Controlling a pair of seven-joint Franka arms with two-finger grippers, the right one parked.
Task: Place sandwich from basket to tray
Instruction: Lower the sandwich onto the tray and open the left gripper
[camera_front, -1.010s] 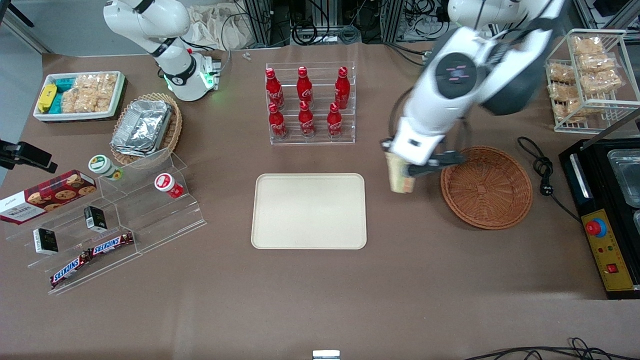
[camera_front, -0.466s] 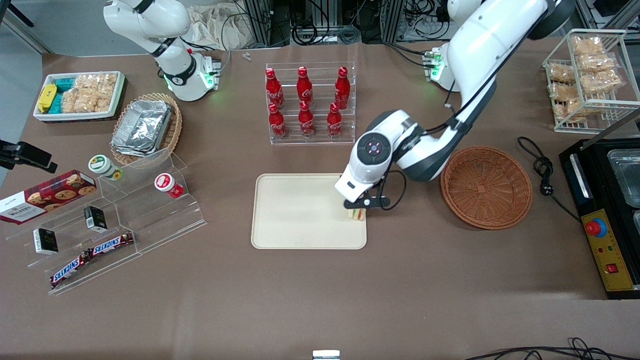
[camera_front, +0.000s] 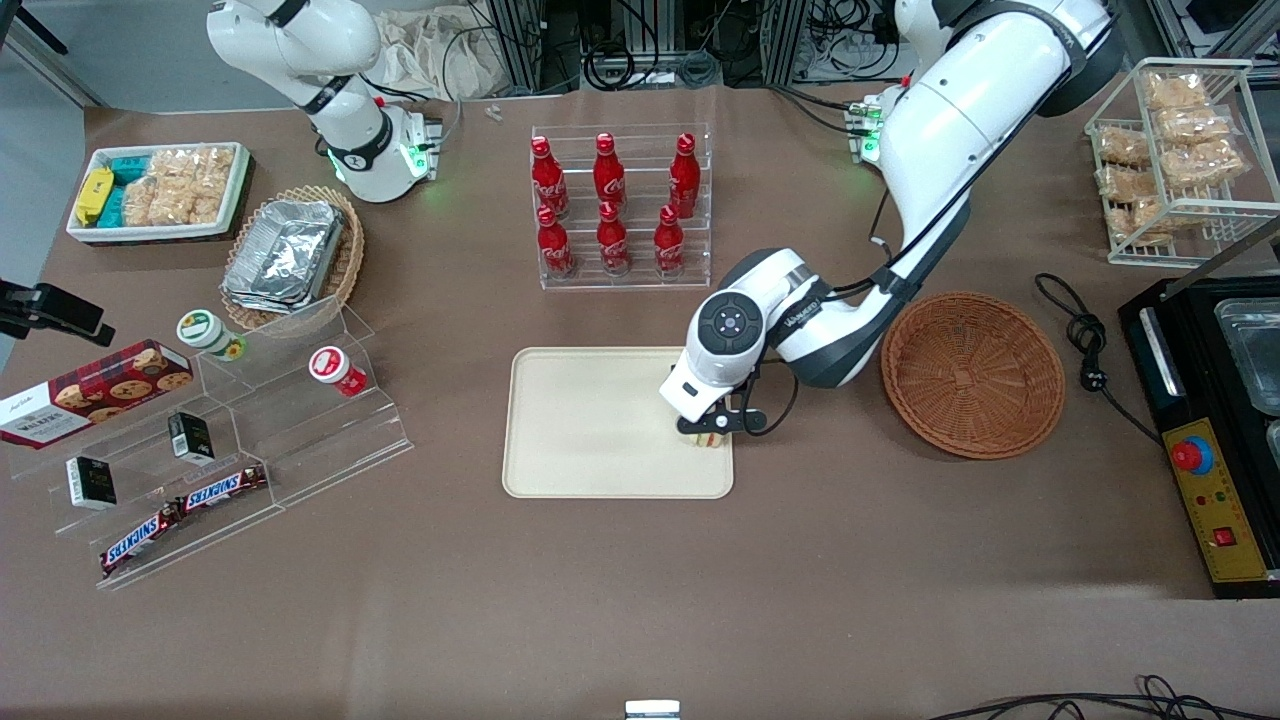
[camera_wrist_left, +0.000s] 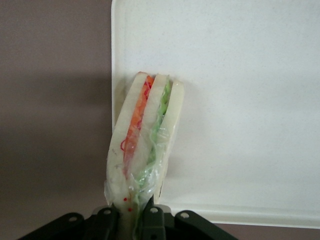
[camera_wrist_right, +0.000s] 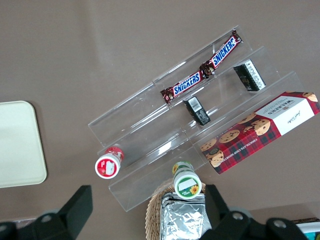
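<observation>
**Mia:** Where was the sandwich (camera_wrist_left: 144, 145)?

**Ben:** It was over the tray (camera_front: 590, 420), at the corner near the basket (camera_front: 973, 374). The gripper (camera_front: 706, 433) held it there. In the wrist view its fingers (camera_wrist_left: 107, 220) pinched one end of the sandwich, and the other end pointed down at the tray, close to the rim.

**Mia:** Did it touch the tray?

**Ben:** I could not tell. It was very low, though.

**Mia:** What did the sandwich look like?

**Ben:** Pale bread with orange, red and green inside, and a clear wrap around it.

**Mia:** And the basket?

**Ben:** It sat on the brown surface (camera_front: 640, 600) beside the tray, toward the working arm's end. Nothing was in it.

**Mia:** What else was there?

**Ben:** Red bottles (camera_front: 611, 205) stood in a clear rack, farther from the front camera than the tray.
</observation>
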